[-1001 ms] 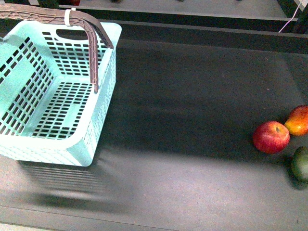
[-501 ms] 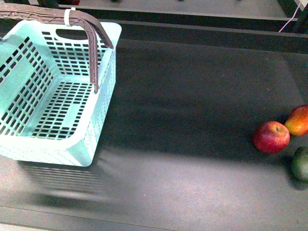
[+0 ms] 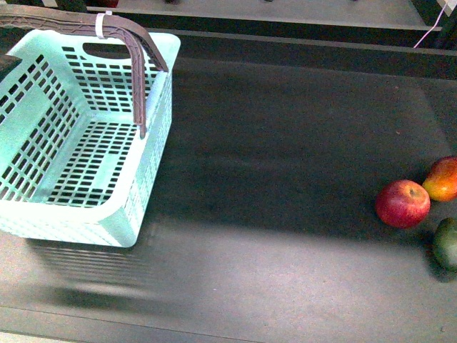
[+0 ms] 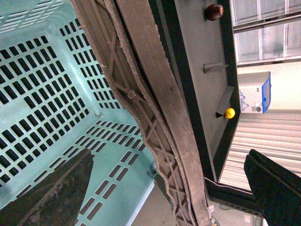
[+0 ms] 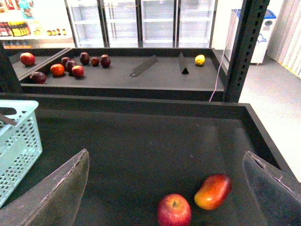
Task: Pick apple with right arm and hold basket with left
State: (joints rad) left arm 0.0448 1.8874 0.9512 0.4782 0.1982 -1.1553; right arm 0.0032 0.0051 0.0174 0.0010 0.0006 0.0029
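A wide stretch of bare dark worktop is lying open to the right of the basket, running out to a raised rim along the far edge. The basket is sitting at the worktop's left side, its left part running out of the front view.

The apple is resting well apart from the basket, far off to its right near the worktop's right edge. It is round, glossy red, with a pale yellowish patch by the stem dimple. An orange-red fruit is sitting just beside it, further from the basket, and a dark green fruit is lying near both, closer to the robot.

The basket is pale turquoise with slotted walls and floor; its brown handles are standing up, tied by a white zip tie.

In the left wrist view the left gripper is spread wide with the handles passing between its fingers, neither finger touching them. In the right wrist view the right gripper is also spread wide, hanging over the worktop with the apple beyond it.

Compared with a second ago, the basket's left side has shifted slightly, while the three fruits are lying where they were.
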